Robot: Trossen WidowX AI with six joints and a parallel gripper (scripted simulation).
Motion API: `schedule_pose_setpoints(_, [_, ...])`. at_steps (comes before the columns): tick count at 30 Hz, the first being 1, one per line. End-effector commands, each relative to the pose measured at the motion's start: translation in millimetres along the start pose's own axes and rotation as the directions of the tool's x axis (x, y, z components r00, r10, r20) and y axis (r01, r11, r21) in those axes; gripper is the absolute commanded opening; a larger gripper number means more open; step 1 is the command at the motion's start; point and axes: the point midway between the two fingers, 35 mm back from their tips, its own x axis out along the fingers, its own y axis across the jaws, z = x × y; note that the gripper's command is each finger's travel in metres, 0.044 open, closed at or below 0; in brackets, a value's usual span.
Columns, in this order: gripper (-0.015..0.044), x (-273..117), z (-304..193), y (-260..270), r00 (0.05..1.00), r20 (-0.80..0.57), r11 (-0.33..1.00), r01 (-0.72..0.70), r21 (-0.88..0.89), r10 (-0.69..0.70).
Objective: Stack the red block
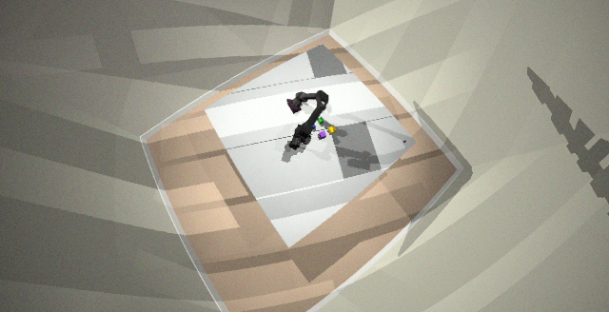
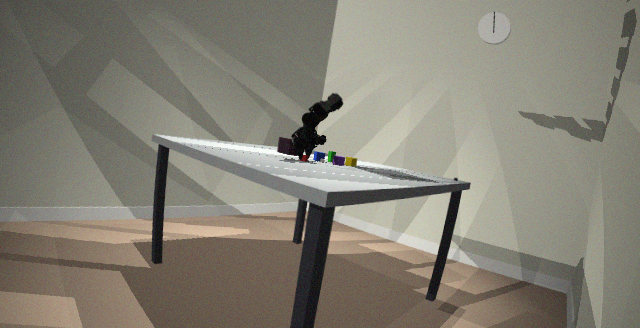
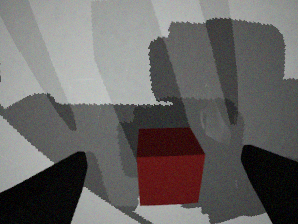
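Between wide jaws, red block [image 3: 169, 165]
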Motion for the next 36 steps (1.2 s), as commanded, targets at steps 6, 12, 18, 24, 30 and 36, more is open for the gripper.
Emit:
schedule_pose_setpoints(6, [0.0335, 0.0, -0.1, 0.3, 1.000, 0.002, 1.000, -0.002, 0.005, 0.002])
schedule_pose_setpoints(12, [0.0177, 0.0, -0.1, 0.3, 1.000, 0.002, 1.000, -0.002, 0.005, 0.002])
schedule_pose_setpoints(18, [0.0098, 0.0, -0.1, 0.3, 1.000, 0.002, 1.000, -0.002, 0.005, 0.002])
schedule_pose_setpoints(24, [0.0019, -3.0, -0.1, 0.1, 1.000, 0.002, 1.000, -0.002, 0.005, 0.002])
schedule_pose_setpoints(30, [0.0000, -28.6, -0.2, -0.6, 1.000, 0.001, 1.000, -0.001, 0.005, 0.001])
schedule_pose_setpoints(36, [0.0000, -57.2, -0.5, -0.7, 1.000, 0.001, 1.000, 0.000, 0.005, 0.000])
